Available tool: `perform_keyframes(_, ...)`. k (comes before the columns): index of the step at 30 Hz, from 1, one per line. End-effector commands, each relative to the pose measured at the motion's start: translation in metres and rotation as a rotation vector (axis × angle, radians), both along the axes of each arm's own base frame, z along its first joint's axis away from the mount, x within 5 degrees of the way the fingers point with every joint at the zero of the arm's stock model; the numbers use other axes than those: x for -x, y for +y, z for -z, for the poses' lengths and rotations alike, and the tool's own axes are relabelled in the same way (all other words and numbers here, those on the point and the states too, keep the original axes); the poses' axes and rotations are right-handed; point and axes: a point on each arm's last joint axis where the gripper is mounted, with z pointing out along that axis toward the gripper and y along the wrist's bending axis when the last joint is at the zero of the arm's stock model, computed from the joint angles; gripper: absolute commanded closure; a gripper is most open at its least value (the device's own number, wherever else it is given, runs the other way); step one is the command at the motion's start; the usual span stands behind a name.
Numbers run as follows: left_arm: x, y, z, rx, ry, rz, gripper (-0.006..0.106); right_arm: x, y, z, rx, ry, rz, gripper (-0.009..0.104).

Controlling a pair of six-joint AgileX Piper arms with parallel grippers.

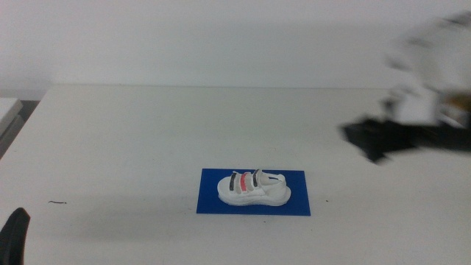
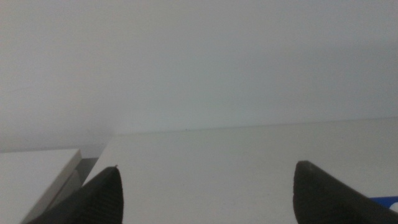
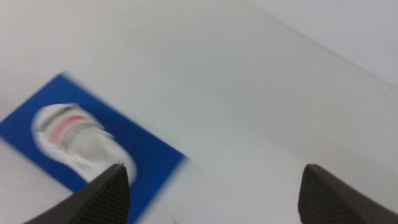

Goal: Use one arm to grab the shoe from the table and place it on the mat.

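Note:
The white shoe (image 1: 254, 188) with black and red straps lies on its sole on the dark-blue mat (image 1: 213, 202), at the front middle of the white table (image 1: 147, 125). My right gripper (image 1: 368, 143) is open and empty, raised to the right of the mat and well apart from the shoe; the arm behind it is blurred. The right wrist view shows its jaws spread wide (image 3: 211, 199), with the shoe (image 3: 74, 134) and mat (image 3: 143, 158) beyond them. My left gripper (image 1: 15, 235) waits at the bottom left edge, its jaws open (image 2: 208, 199) and empty.
A white flat object (image 1: 7, 110) lies beside the table's left edge and also shows in the left wrist view (image 2: 37, 174). A small dark mark (image 1: 57, 202) is on the table front left. A plain wall stands behind the far edge.

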Motion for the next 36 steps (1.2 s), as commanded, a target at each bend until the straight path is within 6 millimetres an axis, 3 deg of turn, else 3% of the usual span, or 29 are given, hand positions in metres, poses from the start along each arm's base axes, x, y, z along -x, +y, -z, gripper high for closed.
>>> perform_keyframes(1, 0.0, 0.0, -0.001, -0.016, -0.008, -0.004, 0.007, 0.033, -0.034, 0.012, -0.099, -0.056, 0.12, 0.002)
perform_keyframes(3, 0.0, 0.0, -0.001, -0.021, -0.009, -0.004, 0.007, 0.061, -0.058, 0.022, -0.124, -0.138, 0.181, 0.002)
perform_keyframes(7, 0.0, 0.0, -0.001, -0.021, -0.009, -0.004, 0.007, 0.1, -0.083, 0.043, -0.148, -0.206, 0.266, 0.002)
perform_keyframes(18, 0.0, 0.0, -0.001, -0.021, -0.009, -0.004, 0.007, 0.16, -0.099, 0.083, -0.198, -0.348, 0.303, 0.002)
perform_keyframes(24, 0.0, 0.0, -0.001, -0.021, -0.009, -0.004, 0.007, 0.179, -0.102, 0.108, -0.219, -0.411, 0.299, 0.002)
perform_keyframes(36, 0.0, 0.0, -0.001, -0.021, -0.009, -0.004, 0.007, 0.194, -0.104, 0.102, -0.262, -0.544, 0.289, 0.002)
